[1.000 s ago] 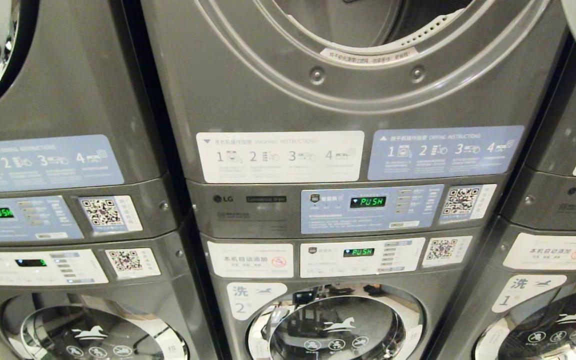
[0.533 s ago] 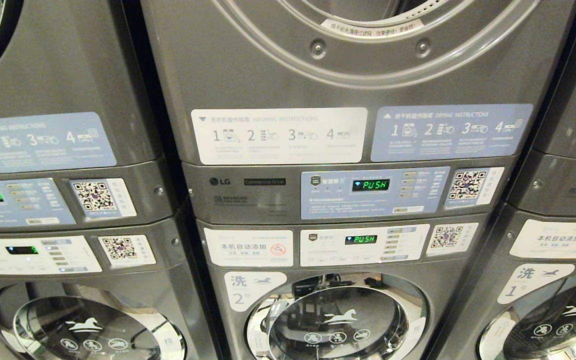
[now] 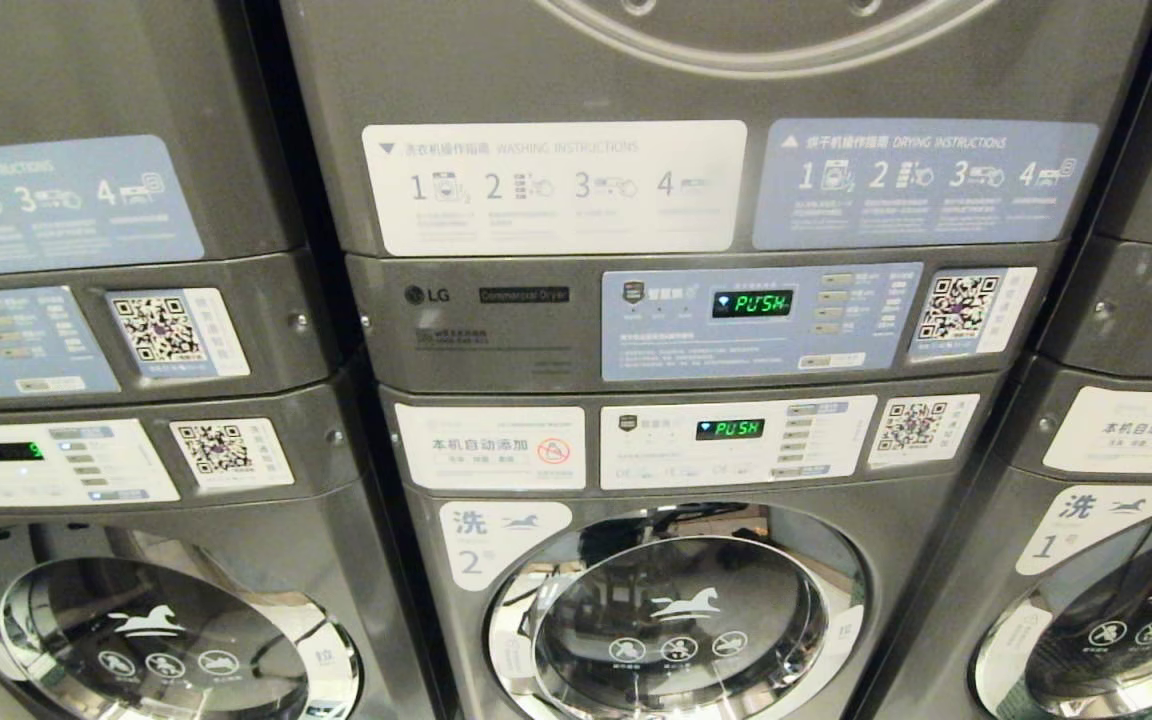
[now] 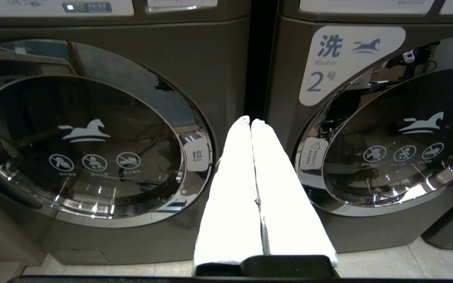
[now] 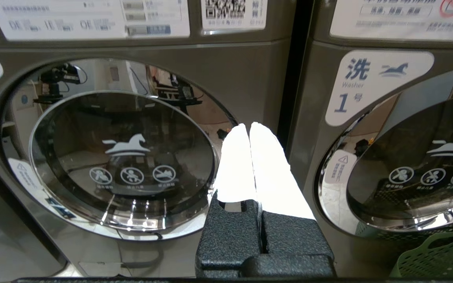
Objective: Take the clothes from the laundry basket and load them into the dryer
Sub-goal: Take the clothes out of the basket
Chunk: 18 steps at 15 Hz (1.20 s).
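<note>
Now both arms parked, nothing held. Left gripper (image 4: 251, 122) has its white fingers pressed together, pointing at the dark gap between two lower machines. Right gripper (image 5: 249, 126) same, fingers together and empty, aimed at the gap just beside the "1" washer (image 5: 419, 165). Past the left gripper and off to one side sits the "2" washer (image 4: 403, 137), door closed. Low in the right wrist view, near that gripper and in front of the "1" washer, a green lattice corner shows: probably the laundry basket (image 5: 435, 255), though only a sliver is in frame. Beyond and above both grippers is the dryer (image 3: 696, 60); head view now catches just its lower front, instruction stickers (image 3: 554, 188) and control panel (image 3: 761, 320) reading PUSH.

Change: whole head picture has slid upward over the last second, dryer door opening gone from frame, washer doors fuller. That's the camera dropping, not machines moving. Looks like the robot is lowering toward the basket; no clothes picked yet.
</note>
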Available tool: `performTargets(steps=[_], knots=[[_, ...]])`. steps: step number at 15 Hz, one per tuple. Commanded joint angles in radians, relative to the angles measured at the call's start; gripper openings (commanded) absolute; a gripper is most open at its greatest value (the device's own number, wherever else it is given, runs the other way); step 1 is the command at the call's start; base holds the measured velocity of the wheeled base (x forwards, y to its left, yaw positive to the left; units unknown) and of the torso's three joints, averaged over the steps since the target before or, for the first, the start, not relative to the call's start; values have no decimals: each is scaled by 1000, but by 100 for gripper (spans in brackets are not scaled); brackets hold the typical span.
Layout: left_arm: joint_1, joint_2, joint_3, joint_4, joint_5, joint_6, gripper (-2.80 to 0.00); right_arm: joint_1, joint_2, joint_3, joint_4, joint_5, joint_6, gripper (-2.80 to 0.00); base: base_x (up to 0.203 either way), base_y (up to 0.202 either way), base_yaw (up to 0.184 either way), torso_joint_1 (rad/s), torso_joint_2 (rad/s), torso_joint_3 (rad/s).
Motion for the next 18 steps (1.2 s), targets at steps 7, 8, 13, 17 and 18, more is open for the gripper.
performTargets(steps=[7, 8, 13, 17, 18], knots=[[0, 0, -2, 2, -1, 3, -280, 0, 0, 0, 0, 0, -2, -280, 0, 0, 0, -258, 524, 273], [0, 0, 0, 2, 0, 3, -280, 0, 0, 0, 0, 0, -1, -280, 0, 0, 0, -239, 500, 264], [0, 0, 0, 1, 0, 0, -280, 0, 0, 0, 0, 0, -1, -280, 0, 0, 0, -236, 493, 254], [0, 0, 0, 1, 0, 0, -280, 0, 0, 0, 0, 0, -2, -280, 0, 0, 0, -125, 271, 146], [0, 0, 0, 1, 0, 0, -280, 0, 0, 0, 0, 0, -2, -280, 0, 0, 0, -26, 56, 36]])
